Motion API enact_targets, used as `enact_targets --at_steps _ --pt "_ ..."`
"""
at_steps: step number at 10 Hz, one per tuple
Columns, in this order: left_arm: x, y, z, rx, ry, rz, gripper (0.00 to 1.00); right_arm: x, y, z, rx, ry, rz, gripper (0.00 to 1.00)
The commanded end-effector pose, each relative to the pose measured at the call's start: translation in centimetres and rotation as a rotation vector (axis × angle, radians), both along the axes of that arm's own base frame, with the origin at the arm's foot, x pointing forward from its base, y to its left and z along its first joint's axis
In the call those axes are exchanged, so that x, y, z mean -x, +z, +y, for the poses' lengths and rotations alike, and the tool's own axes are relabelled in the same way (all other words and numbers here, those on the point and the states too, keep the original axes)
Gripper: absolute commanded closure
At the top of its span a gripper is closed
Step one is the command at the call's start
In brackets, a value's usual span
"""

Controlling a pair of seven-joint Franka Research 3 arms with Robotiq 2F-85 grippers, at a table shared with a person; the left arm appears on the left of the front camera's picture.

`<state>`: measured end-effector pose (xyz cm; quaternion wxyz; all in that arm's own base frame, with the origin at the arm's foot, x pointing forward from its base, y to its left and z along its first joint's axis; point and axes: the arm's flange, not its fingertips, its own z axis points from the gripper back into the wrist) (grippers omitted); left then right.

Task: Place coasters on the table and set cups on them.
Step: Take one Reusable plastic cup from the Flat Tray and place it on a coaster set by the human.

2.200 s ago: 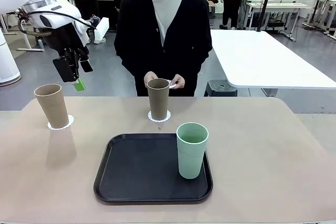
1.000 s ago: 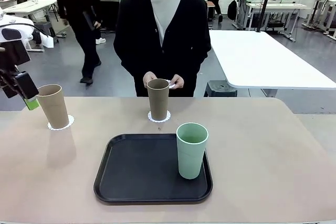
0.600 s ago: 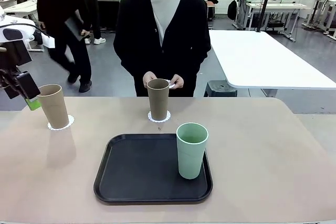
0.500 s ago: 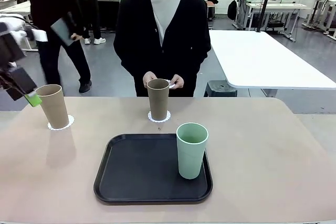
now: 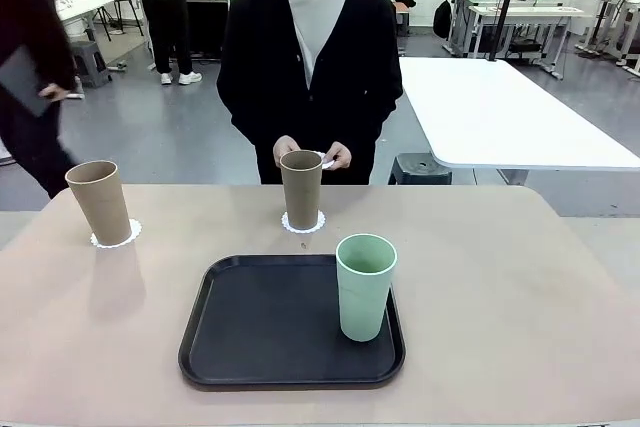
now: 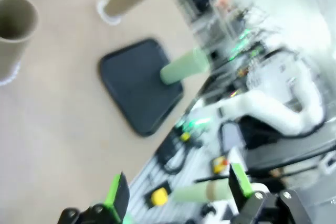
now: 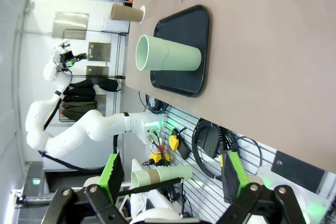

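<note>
Surface, front view: beige surface [image 5: 520,277] carries left tan cup [image 5: 99,202] on first coaster [image 5: 116,238], middle tan cup [image 5: 301,188] on second coaster [image 5: 303,223], and mint cup [image 5: 366,287] upright on black tray [image 5: 260,327].
Change: left arm, at the picture's left edge half a second ago, has gone from the front view.
Left wrist view: left pincer [image 6: 177,188] spread wide, empty; picture blurred.
Right wrist view: right pincer [image 7: 172,176] spread wide, empty; mint cup on black tray ahead.

You'll find no readable text, label, brand or number on anything here, near or far.
</note>
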<state>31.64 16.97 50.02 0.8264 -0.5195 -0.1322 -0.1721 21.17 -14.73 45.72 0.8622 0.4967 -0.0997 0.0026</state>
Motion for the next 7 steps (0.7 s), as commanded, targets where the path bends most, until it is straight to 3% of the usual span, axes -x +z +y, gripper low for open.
enact_targets --at_steps 1,3,5,7 --pt "-1.4 -0.1 4.1 0.216 0.133 0.072 0.0 -0.1 -0.1 0.1 -0.021 0.003 -0.023 0.0" --pt "-1.4 -1.3 6.6 0.229 0.221 0.154 0.0 -0.1 -0.1 0.1 -0.021 0.003 -0.023 0.0" --pt "-1.7 -1.5 7.3 0.168 0.29 0.187 0.0 -0.1 -0.1 0.1 -0.021 0.003 -0.023 0.0" --pt "-2.2 -1.3 7.3 0.144 0.277 0.187 0.0 -0.1 -0.1 0.1 -0.021 0.003 -0.023 0.0"
